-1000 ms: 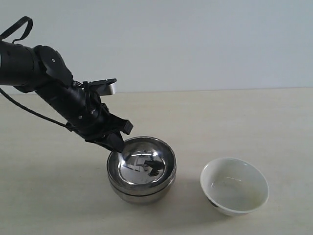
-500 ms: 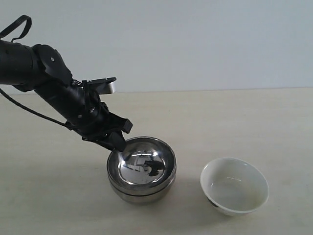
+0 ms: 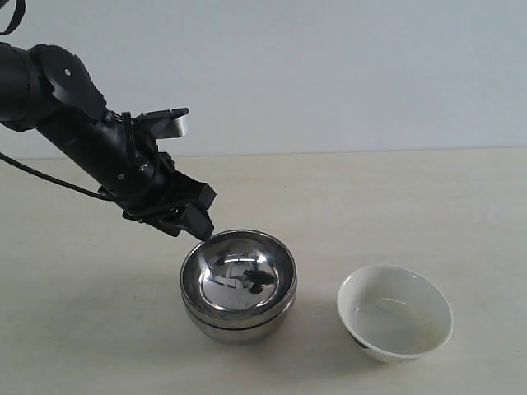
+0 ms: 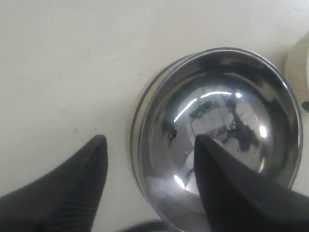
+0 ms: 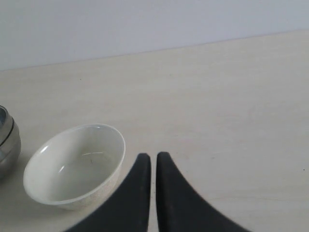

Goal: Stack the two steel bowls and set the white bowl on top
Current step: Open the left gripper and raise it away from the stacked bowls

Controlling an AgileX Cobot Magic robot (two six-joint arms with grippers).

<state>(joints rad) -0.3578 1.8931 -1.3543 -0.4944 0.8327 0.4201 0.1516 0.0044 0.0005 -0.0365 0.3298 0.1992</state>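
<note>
Where the two steel bowls [image 3: 239, 284] sit nested as one stack on the tabletop [image 3: 428, 197], the upper one rests inside the lower, and a thin seam between their rims shows on the stack's side. Both stand upright and mirror-bright, and the upper bowl's hollow reflects dark shapes.

The left tool [image 3: 195, 224] hangs just off the stack's rim, on the side away from the white bowl [image 3: 395, 313], and its black arm slants up and away from the stack. Its fingers [image 4: 91, 164] are spread wide and grip nothing. In the left wrist view one finger lies over the stack's hollow and the other over bare tabletop outside it, with the rim between them. Whether a fingertip touches the rim cannot be told.

The white bowl stands upright on the tabletop beside the stack, apart from it, with a small dark mark low on its outer side. The right tool [image 5: 152, 157] is on the white bowl's side away from the stack. Its two fingers are drawn together with only a slit between them, holding nothing.
</note>
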